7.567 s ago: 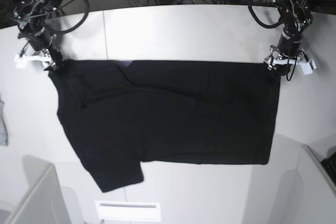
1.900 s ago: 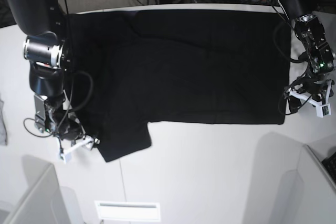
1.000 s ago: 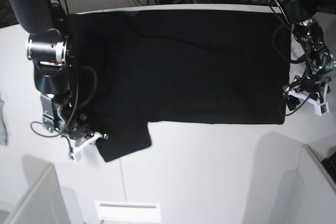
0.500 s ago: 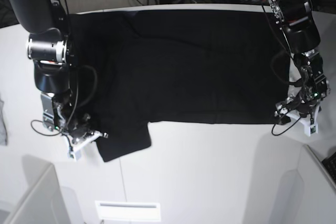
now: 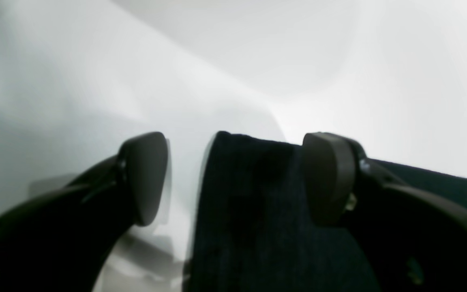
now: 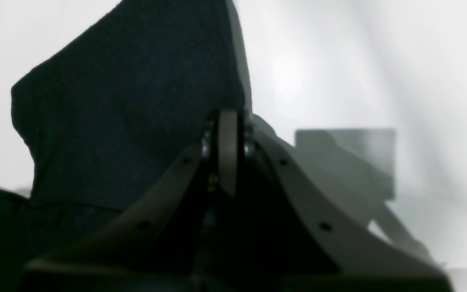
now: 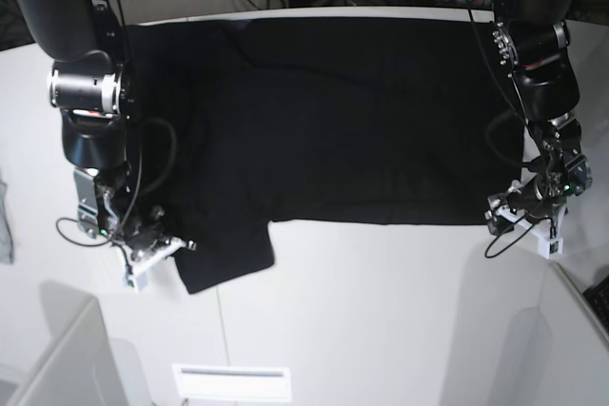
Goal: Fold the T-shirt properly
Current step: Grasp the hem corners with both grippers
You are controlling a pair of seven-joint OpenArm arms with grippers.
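Noted: T-shirt (image 7: 343,121) spread plain side up across table (image 7: 381,330); right gripper (image 7: 152,252) clamped on sleeve corner at 8 o'clock, left gripper (image 7: 519,219) jaws apart straddling hem corner at 4 o'clock, apparently for a paired lift.

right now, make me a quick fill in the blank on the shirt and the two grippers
1. The T-shirt lying on the white table is plain ____ in colour.
2. The right gripper is ____ on the sleeve's edge.
3. The left gripper has its jaws ____, a shirt corner between them.

Missing words: black; shut; open
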